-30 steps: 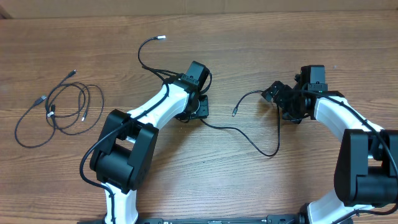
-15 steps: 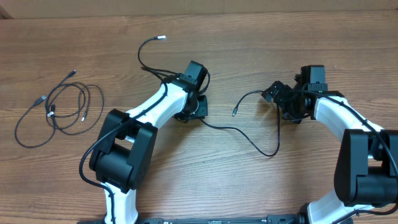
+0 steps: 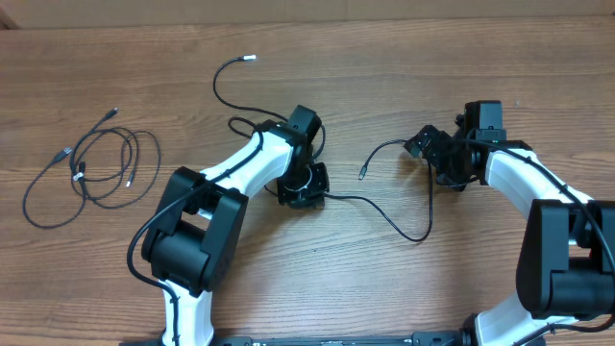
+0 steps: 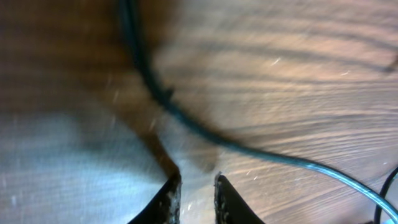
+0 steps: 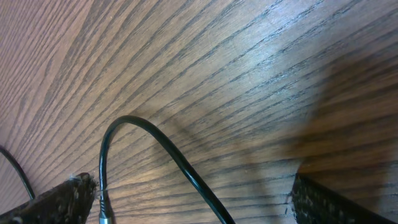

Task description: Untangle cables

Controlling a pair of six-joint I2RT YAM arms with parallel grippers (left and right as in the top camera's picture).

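Found the cables [image 3: 375,204] in two lots on the desk [image 3: 317,279]. Noted a loose coil [image 3: 115,173] of thin black loops near the left edge, small plug tips showing along its far side, well apart from both arms.

Traced a long strand [image 3: 226,91] from its silver tip [image 3: 248,59] near the far edge. Followed it in a curve down under the left arm [image 3: 240,168], out beside the left hand [image 3: 306,185], across the middle of the desk into a low loop, and up to the right hand [image 3: 444,159]. Marked a shorter end with a plug tip [image 3: 363,175] between the two hands, arching toward the right hand as well.

Through the left wrist camera, saw the left hand [image 4: 196,196] drawn narrow, with only a slim gap between its fingertips [image 4: 169,199] and nothing in that gap. Caught the strand, blurred, crossing the wood just beyond those tips. Could not tell whether it touched them.

Through the right wrist camera, saw the right hand [image 5: 199,205] spread wide, its fingertips [image 5: 68,199] sitting at the lower corners of the view. Made out a black cord [image 5: 168,149] bent in an arch over the wood grain and running down between the two fingers, clamped by neither, with one leg of the arch dropping just beside one fingertip.
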